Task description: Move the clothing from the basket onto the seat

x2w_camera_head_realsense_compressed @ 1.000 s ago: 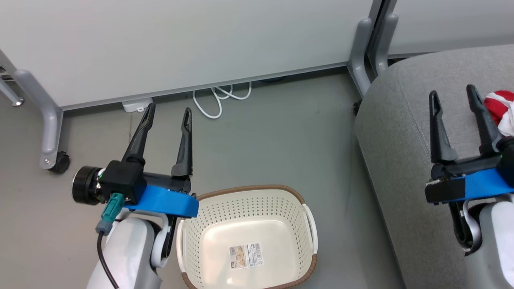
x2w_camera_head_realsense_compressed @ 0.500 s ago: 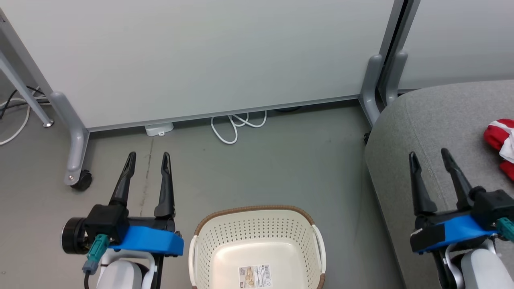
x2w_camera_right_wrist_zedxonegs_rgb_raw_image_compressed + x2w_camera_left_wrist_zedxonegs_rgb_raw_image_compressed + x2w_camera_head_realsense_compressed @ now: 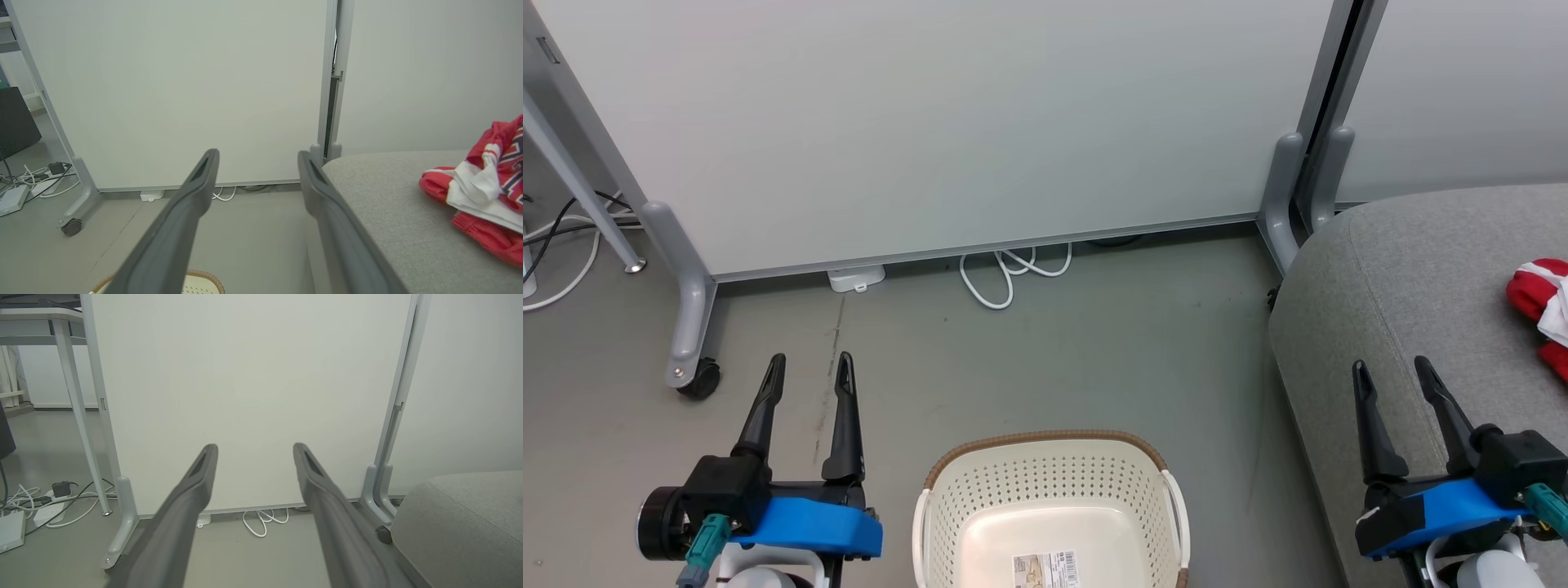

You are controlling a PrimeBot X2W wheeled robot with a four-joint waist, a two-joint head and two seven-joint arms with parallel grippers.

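Note:
The cream-white basket [image 3: 1045, 482] with its brown rim sits on the floor at the bottom middle of the head view, holding nothing but a barcode sticker [image 3: 1045, 567]. Its rim [image 3: 204, 275] peeks into the right wrist view. Red clothing [image 3: 1543, 314] with white trim lies on the grey seat [image 3: 1405, 278] at the far right; in the right wrist view the clothing [image 3: 486, 192] rests in a heap on the seat [image 3: 388, 204]. My left gripper [image 3: 809, 363] is open over the floor, left of the basket. My right gripper [image 3: 1390, 366] is open above the seat's front edge, left of the clothing.
A white partition panel [image 3: 931, 122] on grey wheeled legs [image 3: 690, 343] stands behind the floor. A white cable loop [image 3: 1005, 278] and a power adapter [image 3: 856, 278] lie at its base. More cables and a power strip [image 3: 24, 516] lie at the far left.
The head view has tilted up, so the basket sits lower and the panel fills more. Both grippers have drawn back toward the bottom of the view, the right one away from the clothing.

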